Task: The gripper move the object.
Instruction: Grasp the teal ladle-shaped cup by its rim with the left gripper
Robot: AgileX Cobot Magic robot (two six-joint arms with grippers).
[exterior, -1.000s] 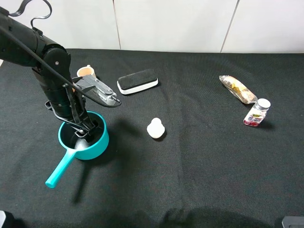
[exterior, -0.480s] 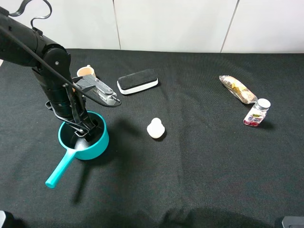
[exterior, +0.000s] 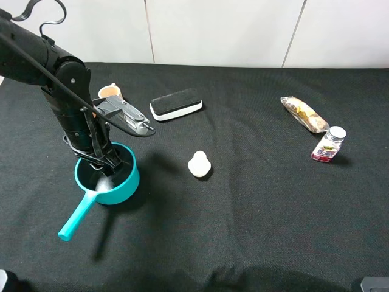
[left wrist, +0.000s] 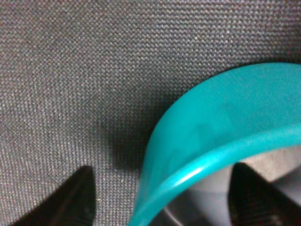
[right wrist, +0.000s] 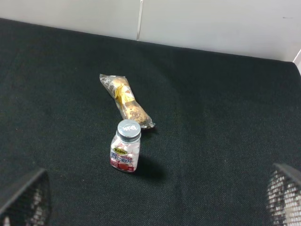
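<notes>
The teal saucepan (exterior: 118, 182) sits at the left of the black cloth, its long handle (exterior: 76, 219) pointing toward the front edge. My left gripper (exterior: 109, 167) reaches down onto the pan's rim from above. In the left wrist view the teal wall (left wrist: 221, 117) runs between the jaws of that gripper (left wrist: 164, 197): one dark fingertip (left wrist: 80, 197) is outside the pan with a gap to the wall, the other (left wrist: 254, 193) is inside. My right gripper (right wrist: 155, 197) stands open over bare cloth, holding nothing.
A small beige cup (exterior: 111, 92) is just behind the pan. A black-and-white eraser block (exterior: 175, 104) and a small white object (exterior: 199, 164) lie mid-table. A snack packet (right wrist: 124, 100) and a small bottle (right wrist: 125, 151) are at the right.
The left gripper's jaws have drawn a little closer around the pan's rim. The arm and the saucepan have stayed in place.
</notes>
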